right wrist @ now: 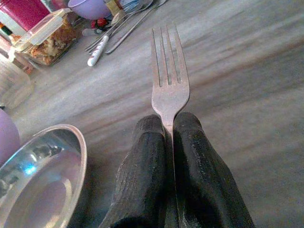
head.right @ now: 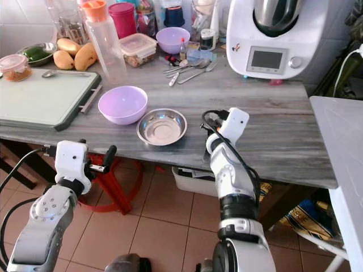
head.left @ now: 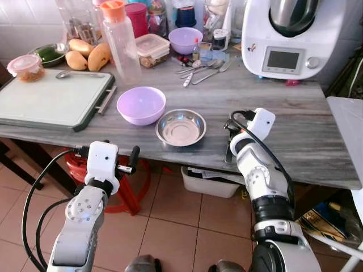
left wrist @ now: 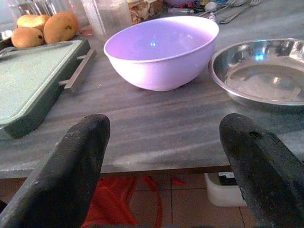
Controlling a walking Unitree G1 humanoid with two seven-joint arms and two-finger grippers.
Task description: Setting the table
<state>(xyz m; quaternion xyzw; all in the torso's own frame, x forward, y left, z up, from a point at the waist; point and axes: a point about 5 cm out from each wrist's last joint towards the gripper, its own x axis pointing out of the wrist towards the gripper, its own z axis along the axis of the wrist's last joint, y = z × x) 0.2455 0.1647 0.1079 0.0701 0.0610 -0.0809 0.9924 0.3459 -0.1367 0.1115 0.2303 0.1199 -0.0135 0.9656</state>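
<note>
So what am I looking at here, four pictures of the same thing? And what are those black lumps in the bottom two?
Yes, one moment seen by four cameras. The top two come from the robot's head, looking down at its two silver arms and a grey table. The bottom two come from cameras on its wrists; the black lumps are its gripper fingers. The left gripper is open, held at the table's edge facing a purple bowl. The right gripper is shut on a fork, beside a steel dish. Further back lie a cutting board, more cutlery, mangoes and a kitchen machine.
</note>
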